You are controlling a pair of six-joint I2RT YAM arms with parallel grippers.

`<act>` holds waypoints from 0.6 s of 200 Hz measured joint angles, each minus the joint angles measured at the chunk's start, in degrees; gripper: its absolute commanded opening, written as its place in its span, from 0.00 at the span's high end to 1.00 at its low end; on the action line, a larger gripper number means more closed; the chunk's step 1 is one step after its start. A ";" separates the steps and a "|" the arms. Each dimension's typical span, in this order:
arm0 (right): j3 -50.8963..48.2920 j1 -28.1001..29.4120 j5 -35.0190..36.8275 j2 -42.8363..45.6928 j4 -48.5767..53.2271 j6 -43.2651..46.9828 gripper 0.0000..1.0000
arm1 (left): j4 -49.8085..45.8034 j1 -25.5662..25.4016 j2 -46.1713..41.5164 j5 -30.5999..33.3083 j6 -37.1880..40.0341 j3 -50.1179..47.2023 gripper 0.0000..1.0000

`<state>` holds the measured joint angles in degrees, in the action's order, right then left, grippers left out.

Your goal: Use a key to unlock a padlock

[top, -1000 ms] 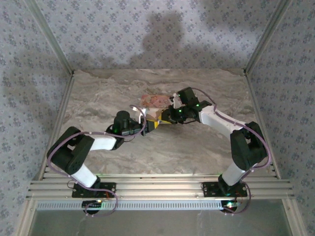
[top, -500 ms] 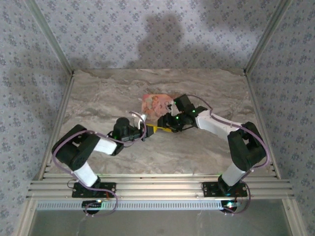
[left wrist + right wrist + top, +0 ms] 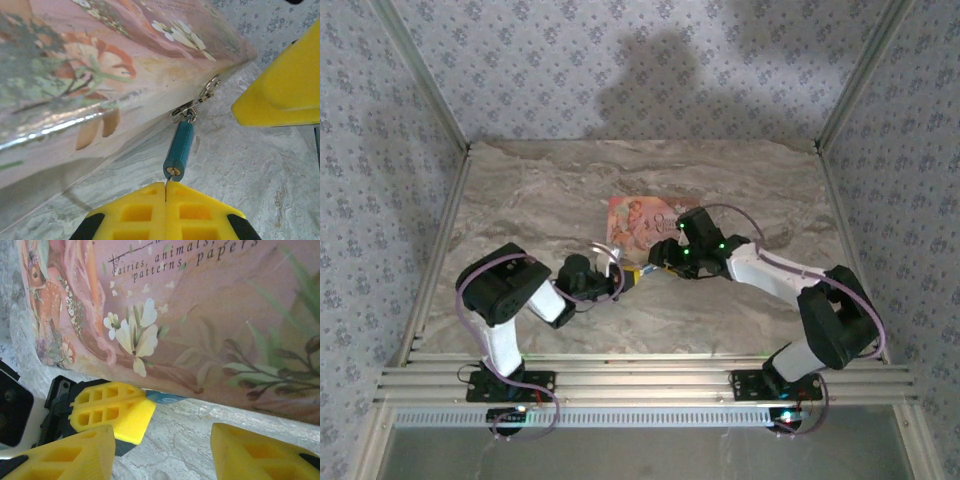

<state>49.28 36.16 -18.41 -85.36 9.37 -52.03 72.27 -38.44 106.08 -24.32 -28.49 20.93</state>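
Left gripper [image 3: 166, 187] pads pinched together on the key [image 3: 166, 181], seated in teal padlock [image 3: 179, 150] clipped to pink box [image 3: 100, 75] mid-table; right gripper [image 3: 162, 450] spread, empty: best brace lock body, then twist along key's axis.

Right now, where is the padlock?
Mid-frame in the left wrist view: the padlock hooks to the clasp of the pink box, brass end at the closed left gripper.

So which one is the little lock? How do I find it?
Find the big pink flowery box on the table. A silver clasp sticks out at its edge, and the padlock is hooked to it. It is the tiny teal tube with a brass end, the only teal thing there.
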 measured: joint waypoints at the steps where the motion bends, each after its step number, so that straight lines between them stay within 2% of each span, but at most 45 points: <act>1: -0.09 0.07 0.11 0.02 -0.09 -0.09 0.47 | 0.00 -0.07 0.00 -0.02 0.00 0.00 1.00; 120: -4.85 9.70 15.32 -4.44 -12.59 -11.23 0.48 | -2.36 -2.97 -3.74 4.22 0.57 -1.57 1.00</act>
<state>44.42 45.87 -3.09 -89.80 -3.22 -63.26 69.91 -41.41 102.35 -20.10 -27.92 19.35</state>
